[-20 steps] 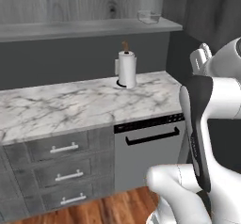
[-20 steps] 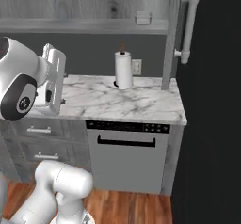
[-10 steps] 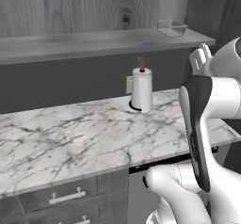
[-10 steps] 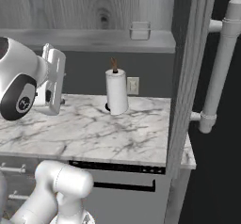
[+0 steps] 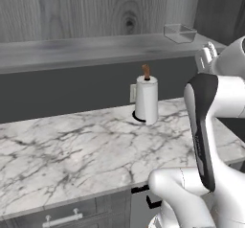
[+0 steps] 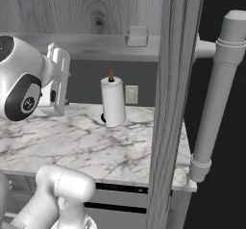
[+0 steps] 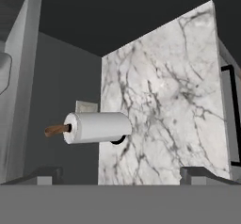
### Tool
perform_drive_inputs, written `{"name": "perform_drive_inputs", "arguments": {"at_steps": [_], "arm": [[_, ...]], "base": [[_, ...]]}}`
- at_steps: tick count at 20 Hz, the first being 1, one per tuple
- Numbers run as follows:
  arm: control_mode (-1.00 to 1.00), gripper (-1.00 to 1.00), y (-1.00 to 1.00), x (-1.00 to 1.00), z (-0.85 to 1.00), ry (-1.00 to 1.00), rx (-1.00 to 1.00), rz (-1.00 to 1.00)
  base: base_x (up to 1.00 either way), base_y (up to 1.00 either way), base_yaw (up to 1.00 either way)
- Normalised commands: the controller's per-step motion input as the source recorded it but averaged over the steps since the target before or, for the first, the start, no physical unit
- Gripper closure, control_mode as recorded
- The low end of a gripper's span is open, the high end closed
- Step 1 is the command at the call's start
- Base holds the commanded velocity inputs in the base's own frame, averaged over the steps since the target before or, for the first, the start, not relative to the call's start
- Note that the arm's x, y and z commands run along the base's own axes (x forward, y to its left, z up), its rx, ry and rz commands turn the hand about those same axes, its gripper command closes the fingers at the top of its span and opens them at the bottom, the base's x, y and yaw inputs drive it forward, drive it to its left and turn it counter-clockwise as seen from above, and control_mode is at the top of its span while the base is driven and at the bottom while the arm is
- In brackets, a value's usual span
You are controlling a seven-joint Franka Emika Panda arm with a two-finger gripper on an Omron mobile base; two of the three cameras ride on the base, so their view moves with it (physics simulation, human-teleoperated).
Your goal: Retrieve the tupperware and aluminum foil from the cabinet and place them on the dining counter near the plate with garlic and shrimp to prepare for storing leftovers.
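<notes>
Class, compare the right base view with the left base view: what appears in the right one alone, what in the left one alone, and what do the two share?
Right base view alone: a tall grey wood-grain panel in the foreground with a pale tubular handle beside it.
Left base view alone: a small bar handle seen whole on a drawer front at the bottom edge.
Shared: the tupperware on the cabinet shelf, the paper towel roll standing upright on the marble worktop, and the wall outlet behind the roll.

A white paper towel roll (image 7: 98, 126) on a brown-tipped holder appears sideways, standing on the veined marble worktop (image 7: 164, 105). Behind it a wall outlet (image 7: 86, 107) sits on the dark grey backsplash (image 7: 61, 110).
</notes>
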Motion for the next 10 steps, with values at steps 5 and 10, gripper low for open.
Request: {"name": "perform_drive_inputs", "arguments": {"at_steps": [5,10], "arm": [[-1.0,-1.0,-0.2,0.06,0.41,0.0,-0.01,0.0],[-1.0,-1.0,-0.04,0.09,0.4,-0.04,-0.1,0.0]], "base": [[0.0,0.0,0.0],[0.0,0.0,0.0]]}}
